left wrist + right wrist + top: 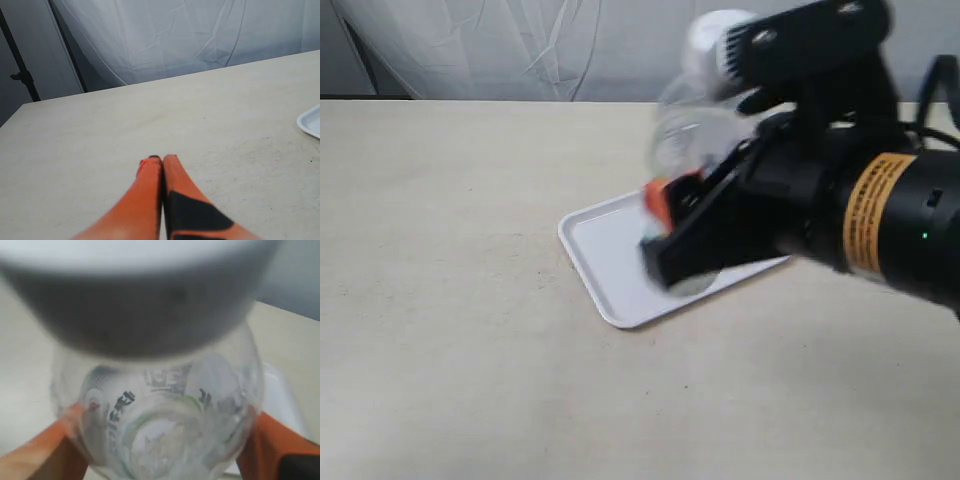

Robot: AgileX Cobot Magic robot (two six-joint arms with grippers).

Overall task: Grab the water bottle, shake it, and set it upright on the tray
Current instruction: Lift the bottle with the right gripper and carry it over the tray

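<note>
The water bottle is held in the air above the tray, blurred by motion, its white cap toward the top. My right gripper is shut on the bottle's body; in the right wrist view the clear bottle fills the frame, with an orange finger on either side. The white cap looms large and blurred there. The tray lies flat on the table under the right arm. My left gripper is shut on nothing, high over bare table, and the tray's corner shows at that view's edge.
The beige table stretches wide to the left of the tray and in front of it. A white draped sheet hangs behind the table's far edge. A dark stand is off the table's corner in the left wrist view.
</note>
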